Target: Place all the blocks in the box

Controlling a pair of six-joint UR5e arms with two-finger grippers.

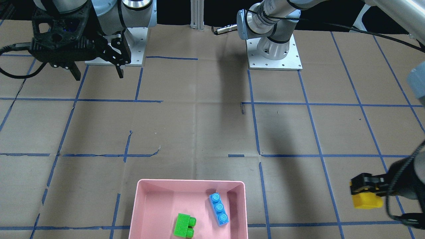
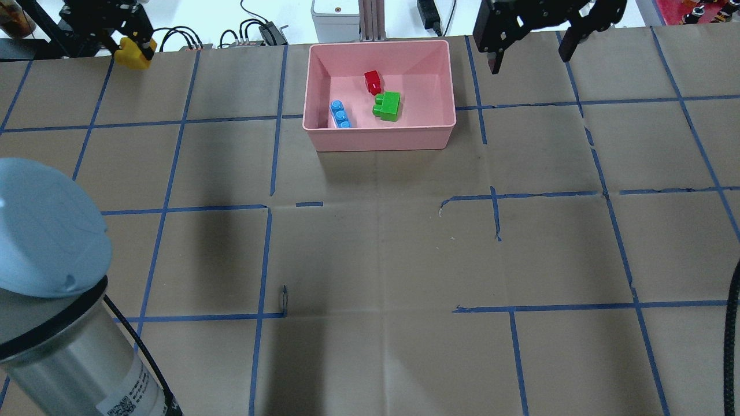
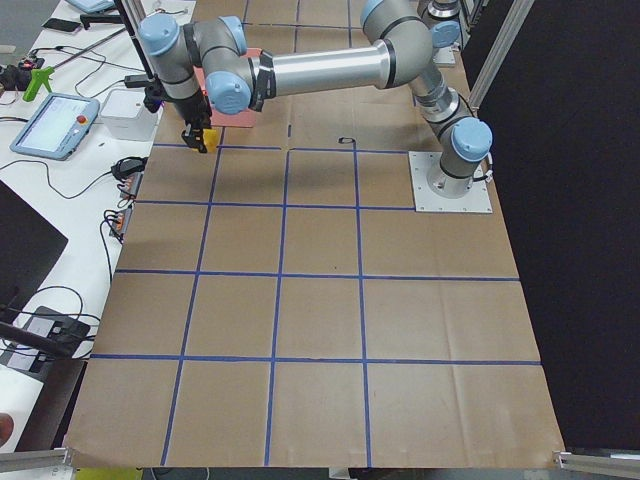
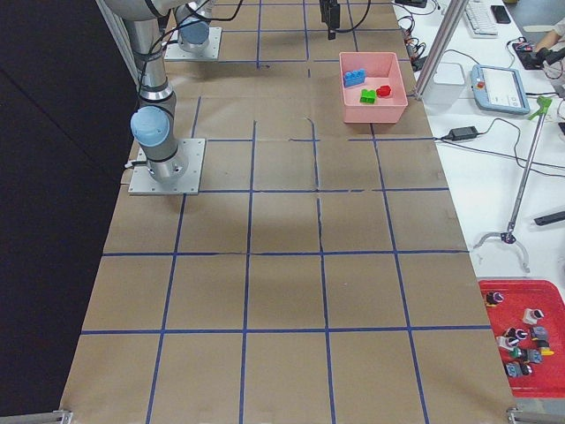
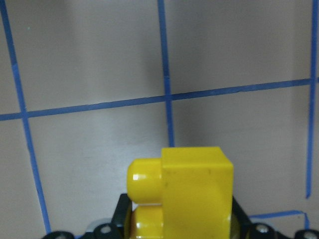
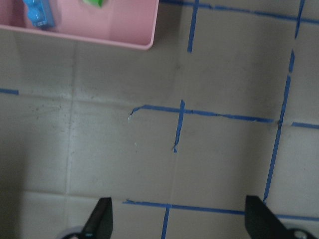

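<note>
The pink box (image 2: 381, 138) stands at the far middle of the table. In it lie the blue brick (image 2: 340, 114), the green brick (image 2: 388, 106) and the red brick (image 2: 373, 81). My left gripper (image 2: 130, 45) is shut on the yellow brick (image 2: 134, 58) and holds it above the table, well to the left of the box. The left wrist view shows the yellow brick (image 5: 197, 191) between the jaws, over bare paper. My right gripper (image 2: 529, 63) is open and empty, above the table just right of the box. Its fingertips (image 6: 102, 219) frame bare paper.
Brown paper with blue tape lines (image 2: 266, 254) covers the table. Cables and devices (image 2: 260, 32) lie past the far edge. The arm bases (image 1: 274, 49) stand at the robot's side. A red tray of small parts (image 4: 521, 340) sits off the table.
</note>
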